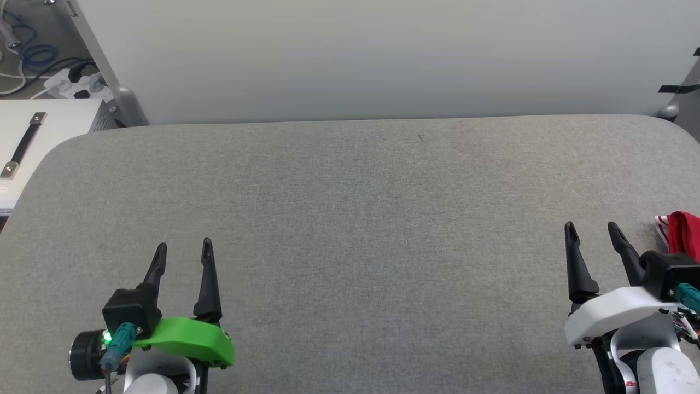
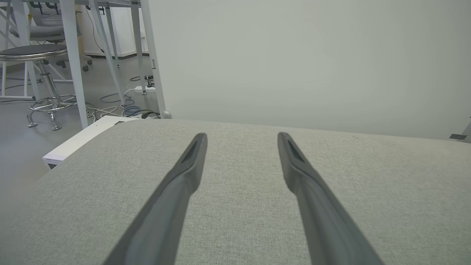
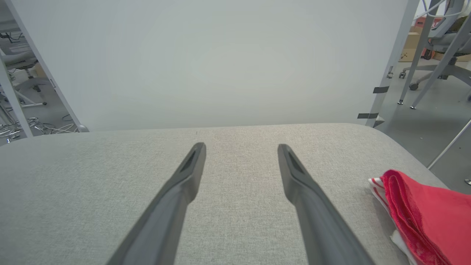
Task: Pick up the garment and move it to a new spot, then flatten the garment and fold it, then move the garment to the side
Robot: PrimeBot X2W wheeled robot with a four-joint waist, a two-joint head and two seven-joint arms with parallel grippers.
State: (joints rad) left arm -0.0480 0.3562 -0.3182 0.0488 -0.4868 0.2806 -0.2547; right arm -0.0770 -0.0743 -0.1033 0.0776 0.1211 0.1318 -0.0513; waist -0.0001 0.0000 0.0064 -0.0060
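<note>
**Reader:** Lower left, nearest the lens: what is (a)?

**Robot:** (a) My left claw (image 1: 184, 244), on a wrist with a green cover (image 1: 186, 339). Its two dark fingers stand apart with nothing between them, pointing away from me over the grey counter (image 1: 350, 219). The tips do not touch the fabric. Beyond it, off the counter's left corner, stands (b), a white cabinet (image 1: 22, 142) with a black strap handle. Cables and a power strip (image 1: 76, 82) lie on the floor behind that.

**Reader:** And the middle?

**Robot:** (c) Bare counter fabric with rounded far corners, backed along its far edge by a plain pale panel (image 1: 383, 54).

**Reader:** Lower right?

**Robot:** (d) My right claw (image 1: 590, 225), on a wrist with a white cover (image 1: 612, 314). Its fingers are likewise spread and grip nothing.

**Reader:** Where is the garment?

**Robot:** (e) The garment (image 1: 683, 232) lies on the counter near its right edge, just beside my right claw on its outer side. It is apart from both fingers. It is bunched in red layers, with red-and-white striped trim at the far end and white fabric beneath. The right edge of both the head view and the right wrist view cuts it off.
</note>
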